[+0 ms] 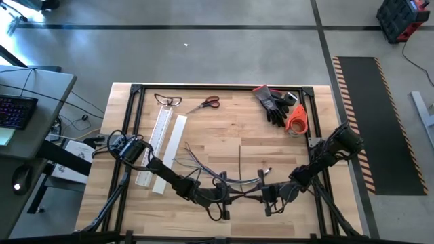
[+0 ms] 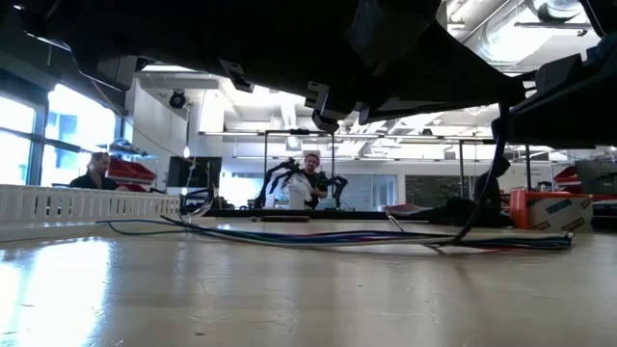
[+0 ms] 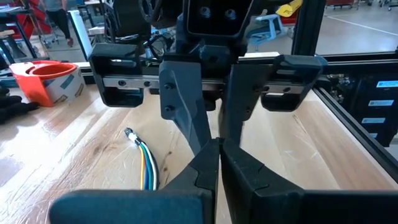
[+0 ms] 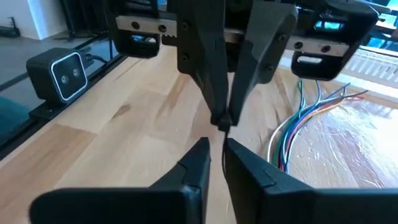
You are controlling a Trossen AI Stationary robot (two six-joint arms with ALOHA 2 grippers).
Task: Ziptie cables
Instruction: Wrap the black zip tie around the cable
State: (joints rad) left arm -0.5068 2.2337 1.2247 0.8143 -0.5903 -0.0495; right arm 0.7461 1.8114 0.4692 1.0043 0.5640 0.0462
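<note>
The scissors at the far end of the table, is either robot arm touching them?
No. In the high view the scissors lie alone near the far edge, while both arms work at the cables near the front.

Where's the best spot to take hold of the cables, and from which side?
Probably mid-length, where the cables run together as one flat bundle on the table, not at the ends fanning toward the white slotted bar. Come straight down with the jaws across the run. The left gripper and right gripper sit near that stretch.
</note>
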